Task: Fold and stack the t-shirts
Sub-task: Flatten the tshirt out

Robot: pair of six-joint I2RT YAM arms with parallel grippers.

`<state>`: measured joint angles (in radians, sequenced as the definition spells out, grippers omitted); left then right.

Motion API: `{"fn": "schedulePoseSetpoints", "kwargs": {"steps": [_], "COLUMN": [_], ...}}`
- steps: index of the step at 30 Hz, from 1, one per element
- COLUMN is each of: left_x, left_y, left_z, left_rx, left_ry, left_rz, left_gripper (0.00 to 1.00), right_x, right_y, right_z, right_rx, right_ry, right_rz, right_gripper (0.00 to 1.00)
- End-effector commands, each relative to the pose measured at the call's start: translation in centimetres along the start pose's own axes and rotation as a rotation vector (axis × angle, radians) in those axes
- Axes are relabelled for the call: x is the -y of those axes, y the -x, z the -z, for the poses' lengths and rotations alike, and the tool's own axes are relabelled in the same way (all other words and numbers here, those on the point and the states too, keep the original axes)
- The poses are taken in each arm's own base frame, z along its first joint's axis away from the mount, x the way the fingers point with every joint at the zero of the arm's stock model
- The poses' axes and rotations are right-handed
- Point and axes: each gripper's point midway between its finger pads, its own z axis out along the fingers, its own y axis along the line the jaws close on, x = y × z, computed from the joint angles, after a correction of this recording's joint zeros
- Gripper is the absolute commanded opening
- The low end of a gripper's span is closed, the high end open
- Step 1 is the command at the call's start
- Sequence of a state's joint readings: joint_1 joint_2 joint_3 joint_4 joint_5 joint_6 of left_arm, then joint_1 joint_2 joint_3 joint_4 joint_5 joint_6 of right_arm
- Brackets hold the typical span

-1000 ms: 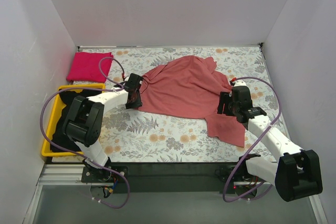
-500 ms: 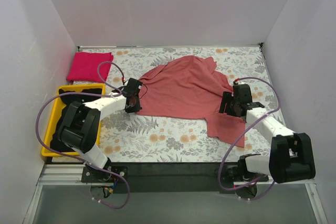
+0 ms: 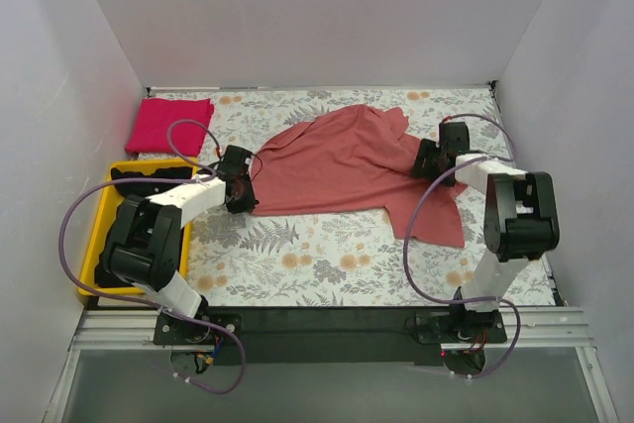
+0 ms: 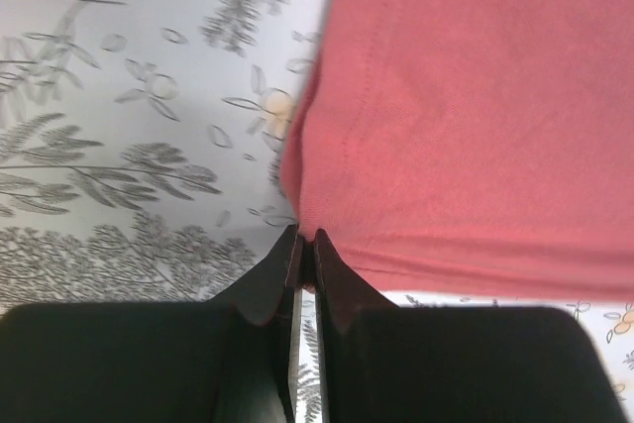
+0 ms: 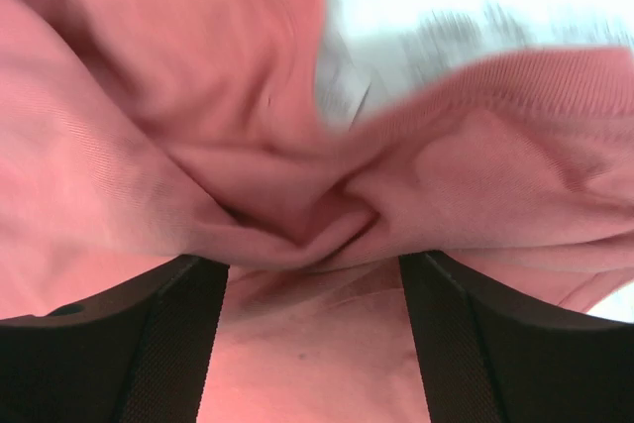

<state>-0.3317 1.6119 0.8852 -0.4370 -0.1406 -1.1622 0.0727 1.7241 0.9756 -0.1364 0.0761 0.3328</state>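
Floral-printed bench [image 3: 297, 255] across the whole floor of a white-walled cell. Over its middle and right, a salmon-red t-shirt [image 3: 342, 170], opened out but rumpled, one end trailing toward the near right, the far part bunched toward the back. At the left edge, a yellow bin [image 3: 149, 162], partly hidden by the left arm, with black t-shirts [image 3: 139, 175] heaped inside. In the far left corner, well apart from the salmon one, a magenta t-shirt [image 3: 168, 124] folded into a flat square on the bench. Left hand [image 4: 305, 240] low at the salmon-red t-shirt's left corner, jaws pressed together on the very edge of the cloth, hem stitching running away just above the tips. Right hand [image 5: 312, 269] at the shirt's right side, jaws standing wide with a puckered ridge of salmon cloth between them. Nothing pinched there, by the look of it. That wrist view is blurred, however, so contact between finger pads and cloth is impossible to judge.
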Motion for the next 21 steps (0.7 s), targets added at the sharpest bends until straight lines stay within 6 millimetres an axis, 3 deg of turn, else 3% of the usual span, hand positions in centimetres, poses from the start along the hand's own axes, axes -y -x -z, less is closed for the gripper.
{"fn": "schedulePoseSetpoints", "kwargs": {"steps": [1, 3, 4, 5, 9, 12, 14, 16, 17, 21], "left_x": [-1.7, -2.0, -1.6, -1.6, -0.9, -0.8, -1.0, -1.0, -1.0, -1.1], "left_y": [1.9, 2.6, 2.9, 2.9, 3.3, 3.5, 3.5, 3.5, 3.5, 3.8], "left_z": [0.0, -0.2, -0.2, -0.3, -0.6, -0.5, -0.4, -0.2, -0.1, 0.2], "left_rx": [0.015, 0.018, 0.023, 0.020, 0.013, 0.016, 0.023, 0.028, 0.030, 0.044], "left_ry": [0.010, 0.007, -0.012, -0.018, -0.041, -0.051, -0.045, -0.045, -0.045, -0.043], "left_rz": [0.081, 0.109, 0.115, 0.124, 0.127, 0.127, 0.123, 0.116, 0.116, 0.111], "left_gripper": [0.00, 0.00, 0.00, 0.00, 0.00, 0.00, 0.00, 0.00, 0.00, 0.00], "right_x": [-2.1, -3.5, -4.4, -4.5, -4.0, -1.4, 0.8, 2.9, 4.1, 5.3], "right_y": [3.5, 3.7, 5.8, 6.2, 8.3, 6.8, 4.1, 2.8, 0.4, -2.5], "right_z": [-3.0, -4.8, -4.6, -4.7, -1.6, 1.3, 3.2, 4.7, 4.8, 5.5], "right_rx": [0.028, -0.010, 0.011, 0.005, 0.054, 0.057, 0.015, 0.007, -0.045, -0.087], "right_ry": [0.078, 0.142, 0.158, 0.158, 0.107, -0.005, -0.084, -0.181, -0.216, -0.208], "right_rz": [0.032, 0.051, 0.062, 0.071, 0.102, 0.103, 0.093, 0.064, 0.053, -0.015], "right_gripper": [0.76, 0.76, 0.77, 0.77, 0.78, 0.78, 0.78, 0.78, 0.77, 0.74]}}
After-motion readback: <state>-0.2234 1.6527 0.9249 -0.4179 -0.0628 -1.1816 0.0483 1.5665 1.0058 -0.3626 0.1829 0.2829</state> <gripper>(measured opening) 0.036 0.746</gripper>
